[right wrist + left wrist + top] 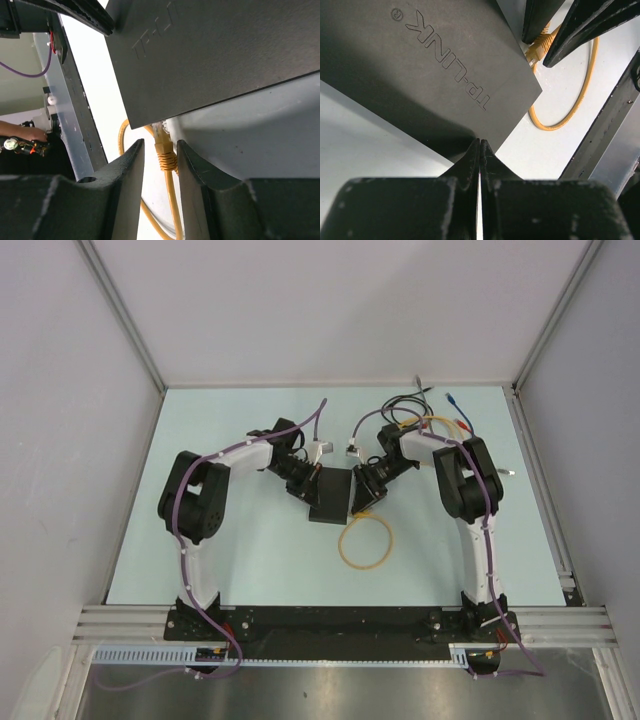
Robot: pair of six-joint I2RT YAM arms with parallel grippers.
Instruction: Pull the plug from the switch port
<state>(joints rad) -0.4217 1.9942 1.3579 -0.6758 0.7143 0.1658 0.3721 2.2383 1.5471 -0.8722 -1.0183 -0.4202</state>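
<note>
My right gripper (160, 143) is straddling the yellow plug (164, 151) at the switch (420, 75), 2 fingers (125, 180) apart, not clamping; left gripper (479, 143) is sitting clenched at the switch edge.

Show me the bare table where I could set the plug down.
Bare: the back-left corner behind the left arm, the front strip between the left arm and the yellow cable loop, and the front-right corner beyond the right arm. Crowded: around the switch and the cable tangle back right.
</note>
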